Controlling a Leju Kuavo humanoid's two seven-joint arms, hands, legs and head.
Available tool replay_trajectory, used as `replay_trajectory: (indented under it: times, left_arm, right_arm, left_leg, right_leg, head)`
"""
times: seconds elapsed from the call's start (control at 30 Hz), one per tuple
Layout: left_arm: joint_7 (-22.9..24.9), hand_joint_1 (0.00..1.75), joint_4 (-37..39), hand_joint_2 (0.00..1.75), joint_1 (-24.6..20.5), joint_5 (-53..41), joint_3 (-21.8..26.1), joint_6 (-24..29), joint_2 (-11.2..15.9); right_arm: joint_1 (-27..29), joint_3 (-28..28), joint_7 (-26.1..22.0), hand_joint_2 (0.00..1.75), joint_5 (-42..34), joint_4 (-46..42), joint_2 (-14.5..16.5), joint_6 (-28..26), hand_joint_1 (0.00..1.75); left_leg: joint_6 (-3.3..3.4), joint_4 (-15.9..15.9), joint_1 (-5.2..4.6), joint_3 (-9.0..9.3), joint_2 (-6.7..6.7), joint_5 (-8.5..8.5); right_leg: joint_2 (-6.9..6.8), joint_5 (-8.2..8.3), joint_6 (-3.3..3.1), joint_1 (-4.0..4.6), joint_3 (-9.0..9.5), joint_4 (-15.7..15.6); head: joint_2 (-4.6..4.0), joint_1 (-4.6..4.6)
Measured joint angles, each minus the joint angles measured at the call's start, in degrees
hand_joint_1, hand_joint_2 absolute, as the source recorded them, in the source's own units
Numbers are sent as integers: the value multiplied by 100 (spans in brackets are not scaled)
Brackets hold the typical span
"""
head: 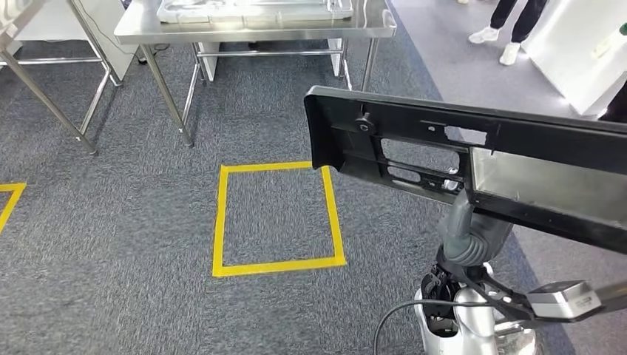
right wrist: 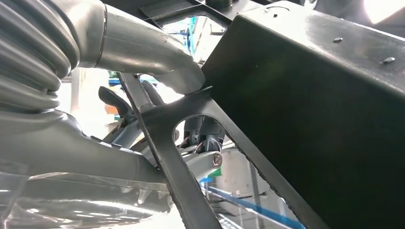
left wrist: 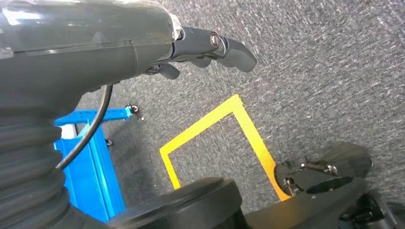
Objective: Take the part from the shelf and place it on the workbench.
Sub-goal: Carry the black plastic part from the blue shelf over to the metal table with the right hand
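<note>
On the grey carpet floor [head: 133, 222] a square outline of yellow tape [head: 277, 218] is marked, and a corner of a second yellow outline [head: 9, 200] is at the far left edge. Beyond the square stands the shiny steel worktop [head: 251, 31] on thin metal legs, and on it lies a flat pale tray [head: 251, 9]; what the tray contains I cannot tell. Another steel frame with slanted legs [head: 52, 96] stands to the left of it. At the top right are the legs and white shoes of a person [head: 499, 33], beside a large white panel [head: 584, 52]. The long black plastic part [head: 473, 163], with slots and holes in it, hangs in the air above the carpet, well apart from the worktop, and the right hand [head: 469, 233] grips it from below, the grey thumb pressed on its lower edge. The left hand [left wrist: 210, 50] hangs over the carpet with its fingers curled in and nothing in them; a blue metal frame [left wrist: 93, 162] stands near.
</note>
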Motion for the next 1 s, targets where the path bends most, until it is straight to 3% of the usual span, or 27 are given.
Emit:
replay_trajectory:
  times: [0.07,0.1,0.13,0.17,0.23,0.3,0.33,0.47,0.53,0.6,0.63,0.67,0.73,0.8,0.87,0.93,1.0]
  left_arm:
    - [17,0,0,175,4,-17,0,-2,-3]
    - [25,0,0,175,6,-25,0,-2,-3]
    - [35,0,0,175,7,-38,0,0,-3]
    - [45,0,0,175,8,-51,0,3,-3]
    - [62,0,1,175,8,-69,0,9,-3]
    - [72,0,2,175,12,-73,0,13,-2]
    - [75,0,2,175,13,-75,0,14,1]
    - [91,0,-1,175,-7,-89,-1,18,5]
    - [101,0,-3,175,-4,-94,-1,17,9]
    - [104,0,-4,175,-15,-88,0,24,13]
    - [104,0,-4,175,-24,-85,0,34,15]
    - [107,0,-4,175,-33,-84,0,48,15]
    - [114,0,-3,175,-18,-82,0,94,17]
    - [121,0,1,175,12,-86,1,146,30]
    - [125,0,4,175,29,-104,2,181,39]
    - [140,0,3,175,34,-151,2,207,33]
    - [164,0,2,175,49,-194,1,224,25]
  right_arm:
    - [1,1,-2,175,0,8,-3,0,175]
    - [7,1,-2,175,0,16,-6,0,175]
    - [13,1,-2,175,0,26,-9,0,175]
    - [15,1,-1,175,0,34,-11,0,175]
    - [13,1,1,175,0,43,-13,1,175]
    - [10,1,3,175,0,49,-14,3,175]
    - [12,2,4,175,-1,52,-14,2,175]
    - [9,6,12,175,-2,49,-15,8,175]
    - [5,14,23,175,-3,49,-15,18,175]
    - [6,19,51,175,-4,63,-15,34,175]
    - [7,20,73,175,-4,75,-15,47,175]
    - [6,22,99,175,-4,87,-15,62,175]
    - [-4,26,148,175,0,108,-14,102,175]
    - [-21,31,181,175,15,134,-13,133,175]
    - [-25,31,199,175,48,160,-15,132,175]
    - [-16,27,198,175,115,171,-24,108,175]
    - [-18,25,191,175,178,180,-36,86,175]
  left_leg:
    - [28,-14,5,15,27,-7]
    - [26,-13,6,20,33,-20]
    - [16,-11,8,35,37,-36]
    - [0,-8,13,62,39,-59]
    - [-52,6,25,143,40,-132]
    - [-129,33,14,190,41,-220]
    - [-169,38,5,199,43,-254]
    - [-310,115,27,273,58,-399]
    - [-343,695,38,-8,48,-624]
    - [-354,1548,37,-551,45,-863]
    - [-351,1810,34,-765,45,-858]
    - [-337,1856,30,-876,45,-726]
    - [-259,1282,8,-796,43,-121]
    - [-148,647,-43,-590,40,280]
    - [-66,374,-95,-442,44,196]
    - [-18,165,-80,-270,33,79]
    - [24,3,-29,-38,16,23]
  right_leg:
    - [-47,-350,36,-26,-393,769]
    - [-55,-465,54,-42,-594,1130]
    - [-64,-472,70,-59,-711,1316]
    - [-76,-366,83,-75,-714,1281]
    - [-124,70,96,-108,-374,554]
    - [-161,284,65,-97,-28,-126]
    - [-163,273,27,-84,40,-258]
    - [-107,131,-171,-58,142,-290]
    - [-107,53,-246,-62,256,-313]
    - [-108,-39,-287,-37,347,-313]
    - [-102,-90,-296,-22,404,-312]
    - [-91,-146,-300,-7,476,-312]
    - [-58,-278,-297,17,662,-315]
    - [-32,-393,-263,30,796,-337]
    - [-24,-435,-194,12,833,-353]
    - [-42,-385,-109,-3,829,-250]
    - [-69,-304,-48,2,638,140]
  head:
    - [0,0]
    - [0,1]
    - [0,1]
    - [0,1]
    - [0,1]
    - [0,0]
    - [0,-1]
    - [0,-2]
    - [0,-4]
    - [0,-5]
    - [0,-6]
    - [0,-6]
    - [0,-6]
    - [0,-5]
    - [0,-4]
    - [0,-4]
    - [0,-4]
